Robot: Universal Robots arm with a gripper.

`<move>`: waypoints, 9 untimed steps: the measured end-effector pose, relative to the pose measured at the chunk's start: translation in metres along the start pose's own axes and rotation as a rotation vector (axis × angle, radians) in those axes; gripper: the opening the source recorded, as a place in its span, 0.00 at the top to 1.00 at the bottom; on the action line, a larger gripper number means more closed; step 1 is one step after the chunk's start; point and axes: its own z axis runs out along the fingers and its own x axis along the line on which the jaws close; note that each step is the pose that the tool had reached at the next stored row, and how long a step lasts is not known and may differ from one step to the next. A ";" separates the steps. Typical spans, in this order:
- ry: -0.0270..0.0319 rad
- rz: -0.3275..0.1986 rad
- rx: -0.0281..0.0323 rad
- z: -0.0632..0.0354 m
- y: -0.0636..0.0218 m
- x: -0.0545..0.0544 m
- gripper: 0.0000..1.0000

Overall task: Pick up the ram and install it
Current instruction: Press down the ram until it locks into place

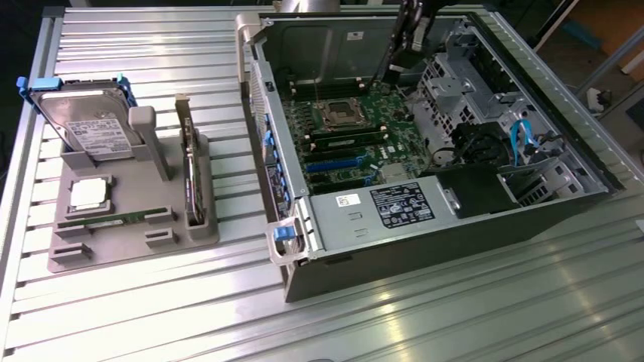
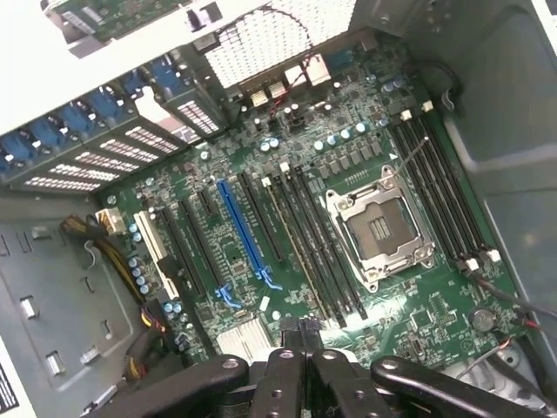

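Thin green RAM stick (image 1: 348, 139) w/ dark chips sits in mobo (image 2: 287, 218) slot beside CPU socket (image 2: 376, 228). Gripper (image 2: 300, 335) closed, empty, above mobo edge.

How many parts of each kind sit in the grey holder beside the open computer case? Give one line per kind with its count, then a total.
Hard drive: 1
Processor chip: 1
Ram stick: 1
Expansion card: 1
Total: 4

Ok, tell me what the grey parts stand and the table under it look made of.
Parts stand: probably plastic, judging by its matte, uniform grey and thick moulded blocks and slots. Table: apparently aluminium, bare silver with long parallel ribs and bright glare, like extruded profile.
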 end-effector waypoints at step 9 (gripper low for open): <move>-0.0023 0.122 -0.0065 0.0000 0.0000 0.000 0.89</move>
